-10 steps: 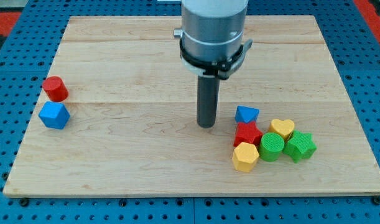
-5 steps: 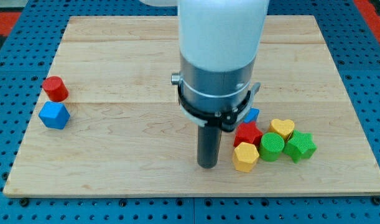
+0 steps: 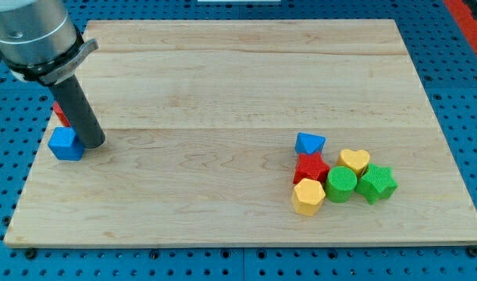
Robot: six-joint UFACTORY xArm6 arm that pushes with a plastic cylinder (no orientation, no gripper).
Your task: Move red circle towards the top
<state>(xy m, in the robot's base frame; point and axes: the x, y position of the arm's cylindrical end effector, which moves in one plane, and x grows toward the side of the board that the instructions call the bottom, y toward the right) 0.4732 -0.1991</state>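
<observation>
My tip (image 3: 93,144) rested on the wooden bench (image 3: 222,101), just right of the blue block (image 3: 66,144) near the left edge. The rod has no fingers and held nothing. Just beyond, the red circle (image 3: 59,113) lay mostly hidden behind the rod, close to the left edge, with open board beyond it. Well to the right sat a cluster: yellow block (image 3: 307,196), green circle (image 3: 341,184), green star (image 3: 376,183), red star (image 3: 310,168), yellow heart (image 3: 354,161), blue triangle (image 3: 309,144). Blue pegboard (image 3: 464,94) surrounded the bench.
</observation>
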